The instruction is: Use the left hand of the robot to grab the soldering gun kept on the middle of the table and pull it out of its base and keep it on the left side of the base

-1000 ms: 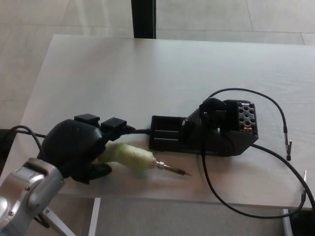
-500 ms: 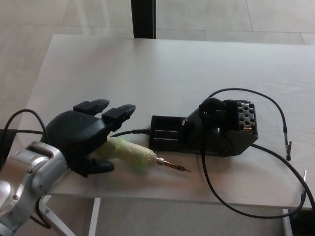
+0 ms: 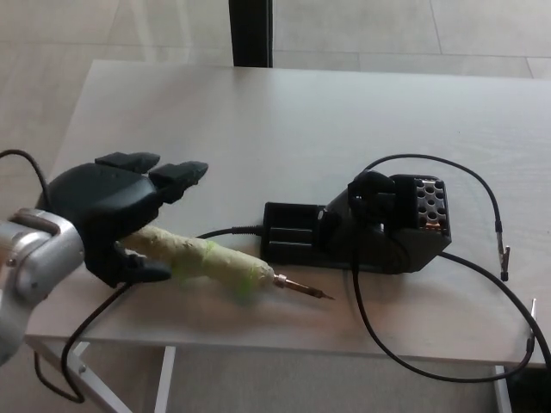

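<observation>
The soldering gun [image 3: 211,261], with a pale green wrapped handle and a thin metal tip pointing right, lies flat on the white table [image 3: 284,120] just left of its black base [image 3: 362,228]. A black cord runs from the base under the handle and off the table's front edge. My left hand [image 3: 108,215] hovers over the handle's left end, open, with fingers spread and pointing right; it no longer grips the handle. The base's holder stands empty. My right hand does not show.
A long black cable [image 3: 465,284] loops from the base across the right side of the table and over its front edge. Small clips [image 3: 504,254] hang near the right edge. A dark post [image 3: 251,30] stands behind the table.
My left hand has opened and drawn back to the left, uncovering the green handle. The soldering gun stays lying on the table left of the base.
</observation>
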Motion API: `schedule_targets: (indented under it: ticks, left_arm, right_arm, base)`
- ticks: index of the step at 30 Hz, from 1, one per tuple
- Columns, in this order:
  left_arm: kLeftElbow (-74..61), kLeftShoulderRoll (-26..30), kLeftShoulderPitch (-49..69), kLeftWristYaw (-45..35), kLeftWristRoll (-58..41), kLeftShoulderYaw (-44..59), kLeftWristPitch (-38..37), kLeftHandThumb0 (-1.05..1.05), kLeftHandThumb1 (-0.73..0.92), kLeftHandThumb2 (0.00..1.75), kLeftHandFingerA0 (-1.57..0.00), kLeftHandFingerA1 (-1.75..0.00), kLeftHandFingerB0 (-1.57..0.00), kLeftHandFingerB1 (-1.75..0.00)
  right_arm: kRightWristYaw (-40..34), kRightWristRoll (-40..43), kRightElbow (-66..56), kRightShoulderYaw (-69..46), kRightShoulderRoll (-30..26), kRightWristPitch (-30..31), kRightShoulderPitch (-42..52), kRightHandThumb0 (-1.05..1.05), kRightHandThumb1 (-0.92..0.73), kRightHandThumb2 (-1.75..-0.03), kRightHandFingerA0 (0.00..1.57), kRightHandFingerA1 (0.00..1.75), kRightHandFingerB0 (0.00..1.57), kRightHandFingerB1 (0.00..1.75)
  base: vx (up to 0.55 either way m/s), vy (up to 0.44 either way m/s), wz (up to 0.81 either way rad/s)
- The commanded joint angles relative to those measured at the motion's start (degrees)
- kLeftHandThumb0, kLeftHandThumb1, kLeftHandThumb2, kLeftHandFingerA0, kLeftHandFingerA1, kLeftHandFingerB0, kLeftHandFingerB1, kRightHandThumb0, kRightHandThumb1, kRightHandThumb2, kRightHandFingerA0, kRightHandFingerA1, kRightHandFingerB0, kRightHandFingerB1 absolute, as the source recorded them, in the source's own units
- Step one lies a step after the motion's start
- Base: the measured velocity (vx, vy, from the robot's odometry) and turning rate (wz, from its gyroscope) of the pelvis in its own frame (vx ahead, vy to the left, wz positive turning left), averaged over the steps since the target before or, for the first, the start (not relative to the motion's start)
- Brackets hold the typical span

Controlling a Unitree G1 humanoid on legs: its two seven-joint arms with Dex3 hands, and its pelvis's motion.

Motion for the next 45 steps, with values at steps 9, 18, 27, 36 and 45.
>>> schedule_targets:
  ticks: [9, 18, 27, 36, 45]
  left_arm:
    - [-10.4, -0.4, 12.6, -18.2, -45.2, 52.6, 29.5, -0.7, 0.55, 0.78, 0.0, 0.0, 0.0, -0.04]
    - [10.4, -16.0, 27.3, 5.1, -39.8, 63.2, 20.1, -0.66, 0.48, 0.83, -0.1, -0.63, -0.03, -0.52]
    - [38.1, -13.6, 34.2, 9.1, -30.9, 57.8, 22.0, -0.51, 0.71, 0.6, -0.2, -0.74, -0.29, -0.59]
    - [48.9, -10.2, 32.0, 12.7, -28.3, 55.2, 17.4, -0.52, 0.7, 0.61, -0.67, -0.67, -0.62, -0.54]
    - [51.8, -8.1, 31.7, 10.7, -27.7, 51.1, 14.0, -0.57, 0.67, 0.6, -0.75, -0.63, -0.69, -0.55]
  right_arm:
    - [1.2, 2.1, 1.5, -1.9, -0.2, -0.7, 1.1, -0.66, -0.17, -1.63, 1.32, 1.09, 0.38, 1.5]
    - [1.6, 2.0, 0.4, -1.6, 0.2, -0.8, 1.8, -0.68, -0.08, -1.66, 1.24, 1.13, 0.25, 1.46]
    - [2.3, 2.6, 0.3, -2.1, 0.3, -0.5, 2.0, -0.77, -0.21, -1.36, 1.24, 1.11, 0.33, 1.1]
    - [1.9, 2.5, 1.0, -2.1, 0.9, -0.3, 1.5, -0.89, -0.36, -1.24, 1.05, 1.31, 0.0, 1.53]
    - [2.6, 2.2, 0.9, -2.0, 1.5, -1.4, 2.5, -0.93, -0.44, -1.27, 0.98, 1.24, 0.13, 0.91]
  base:
    - [0.0, 0.0, 0.0]
    - [0.0, 0.0, 0.0]
    - [0.0, 0.0, 0.0]
    - [0.0, 0.0, 0.0]
    - [0.0, 0.0, 0.0]
